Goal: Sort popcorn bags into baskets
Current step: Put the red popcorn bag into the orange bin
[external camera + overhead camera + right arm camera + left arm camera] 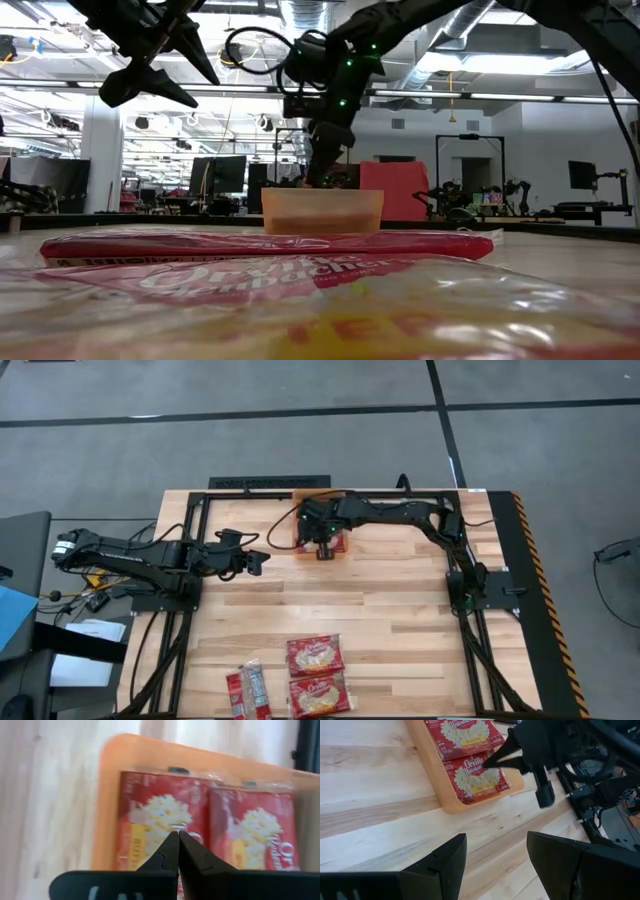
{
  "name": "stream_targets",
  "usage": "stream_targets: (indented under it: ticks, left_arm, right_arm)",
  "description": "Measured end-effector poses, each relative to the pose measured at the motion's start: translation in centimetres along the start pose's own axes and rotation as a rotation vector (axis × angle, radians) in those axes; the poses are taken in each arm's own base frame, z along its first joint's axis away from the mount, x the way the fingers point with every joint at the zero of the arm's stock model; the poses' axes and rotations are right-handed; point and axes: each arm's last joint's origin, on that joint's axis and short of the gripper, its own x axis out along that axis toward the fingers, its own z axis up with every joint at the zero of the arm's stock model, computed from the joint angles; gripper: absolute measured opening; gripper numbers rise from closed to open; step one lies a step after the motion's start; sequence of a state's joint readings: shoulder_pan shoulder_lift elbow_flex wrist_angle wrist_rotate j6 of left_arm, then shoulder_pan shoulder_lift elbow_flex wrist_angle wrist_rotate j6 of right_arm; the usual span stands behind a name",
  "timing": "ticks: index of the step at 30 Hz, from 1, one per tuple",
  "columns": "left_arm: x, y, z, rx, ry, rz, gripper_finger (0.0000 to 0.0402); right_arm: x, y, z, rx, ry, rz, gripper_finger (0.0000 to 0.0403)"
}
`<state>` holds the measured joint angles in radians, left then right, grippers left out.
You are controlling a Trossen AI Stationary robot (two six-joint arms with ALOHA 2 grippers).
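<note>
An orange basket (pixel 299 538) sits toward the table's far edge and holds two red popcorn bags side by side (pixel 155 825) (pixel 255 830), picture side up. My right gripper (pixel 178 836) is shut and points down over the bag at the basket's near end (pixel 477 780). My left gripper (pixel 495 837) is open and empty. It hovers above bare wood to the left of the basket. More bags lie flat by the table's near edge (pixel 315 655) (pixel 320 695), and beside them one shows a grey-white back (pixel 254 687). My right gripper's shut fingertips (pixel 490 762) stand right over the picture on the bag at the basket's near end, coming from above. I cannot tell whether they touch it.
Bare wooden table lies between the basket and the loose bags at the near edge. A black frame (pixel 190 530) runs along the table's left, far and right sides. In the low view the near bags (pixel 300 300) fill the foreground in front of the basket (pixel 322 210).
</note>
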<state>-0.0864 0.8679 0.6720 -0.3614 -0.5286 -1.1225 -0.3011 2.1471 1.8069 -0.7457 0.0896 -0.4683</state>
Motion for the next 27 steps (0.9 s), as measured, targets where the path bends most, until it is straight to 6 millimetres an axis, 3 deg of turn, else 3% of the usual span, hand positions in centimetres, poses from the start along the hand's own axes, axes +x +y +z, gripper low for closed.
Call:
stream_targets:
  ticks: [6, 22, 27]
  left_arm:
    - [0.0, 0.0, 0.0, -0.008, -0.001, 0.0, 0.0196]
    - [0.0, 0.0, 0.0, -0.008, -0.006, 0.003, 0.0196]
    - [0.0, 0.1, 0.0, -0.005, -0.004, 0.008, 0.0196]
  right_arm:
    - [0.1, -1.2, -0.6, 0.055, -0.001, 0.002, 0.001]
    - [0.2, -1.9, -0.6, 0.102, -0.044, -0.001, 0.0012]
    - [1.2, -1.8, -1.1, 0.125, -0.003, 0.017, 0.0022]
